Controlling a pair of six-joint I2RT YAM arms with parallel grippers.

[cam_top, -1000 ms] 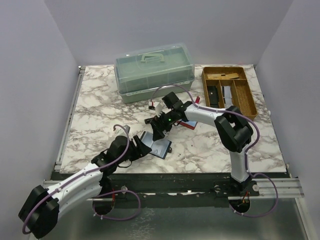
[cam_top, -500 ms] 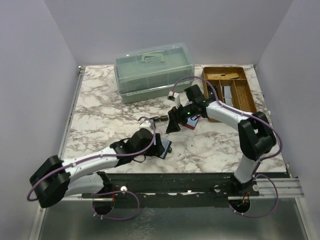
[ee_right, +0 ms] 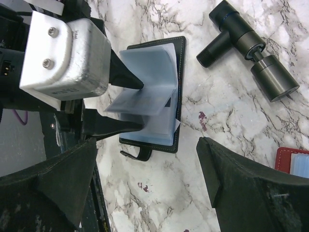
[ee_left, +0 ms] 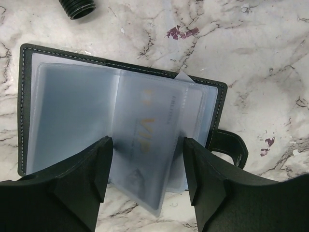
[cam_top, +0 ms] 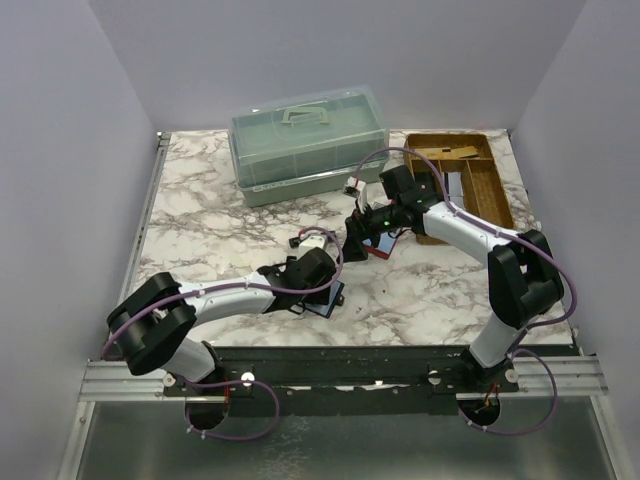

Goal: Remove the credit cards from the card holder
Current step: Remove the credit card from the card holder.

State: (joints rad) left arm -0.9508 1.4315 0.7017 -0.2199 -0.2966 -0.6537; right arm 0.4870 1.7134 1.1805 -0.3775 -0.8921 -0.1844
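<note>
The black card holder lies open on the marble near the table's front edge. Its translucent sleeves fan out, and one raised sleeve holds a pale credit card with gold lettering. My left gripper straddles that sleeve with a finger close beside each long edge; the jaws stand apart. In the right wrist view the same sleeve lifts between the left fingers. My right gripper hangs wide open, behind and to the right of the holder, with nothing in it; in the top view it is near a red wallet.
A red wallet with a pale blue card lies under the right arm. A black T-shaped tube rests behind the holder. At the back stand a green-lidded clear box and a wooden tray.
My left arm has stretched to the right and set its fingers around the raised sleeve. My right gripper has drawn back from the holder toward the red wallet.
</note>
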